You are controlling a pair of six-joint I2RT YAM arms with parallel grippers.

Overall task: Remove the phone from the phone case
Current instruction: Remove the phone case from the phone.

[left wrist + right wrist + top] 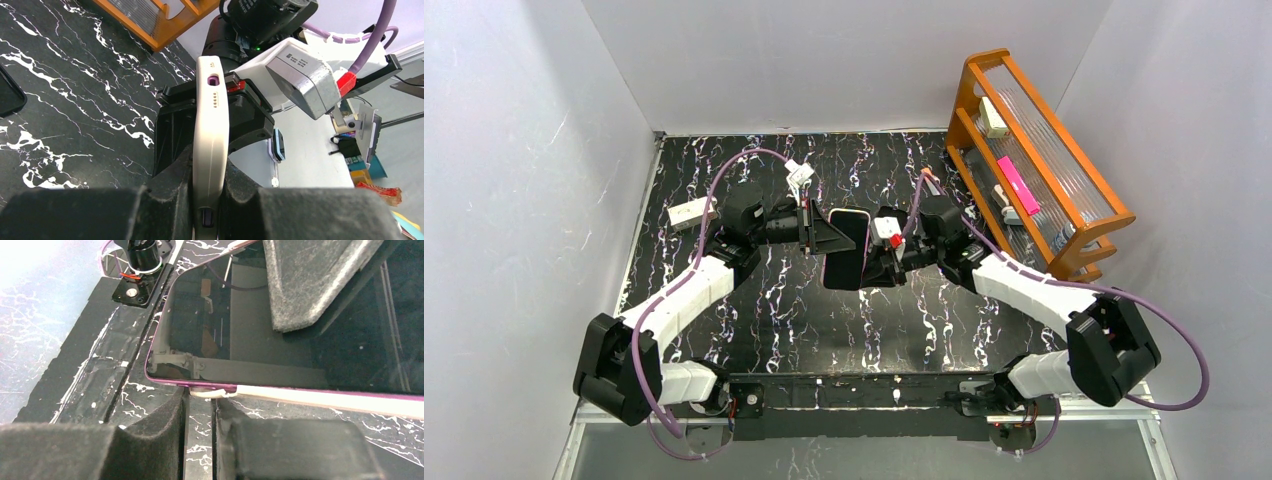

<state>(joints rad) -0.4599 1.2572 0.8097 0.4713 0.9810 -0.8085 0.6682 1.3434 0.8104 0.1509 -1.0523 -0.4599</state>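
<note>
A purple phone (849, 250) in a cream phone case (211, 130) is held screen up above the middle of the black marble table (774, 300). My left gripper (829, 235) is shut on it, one finger on the screen (305, 285) and one on the case back; in the left wrist view the gripper (207, 165) clamps the phone edge-on. My right gripper (876, 252) is at the phone's right edge. In the right wrist view it (199, 407) is nearly closed on the case's cream lip (215, 392), which stands off the purple corner of the phone (240, 340).
An orange wooden rack (1034, 160) with a pink item stands at the back right. A white block (689, 212) lies at the left edge of the table. A flat dark object (10, 95) lies on the table just behind my right gripper.
</note>
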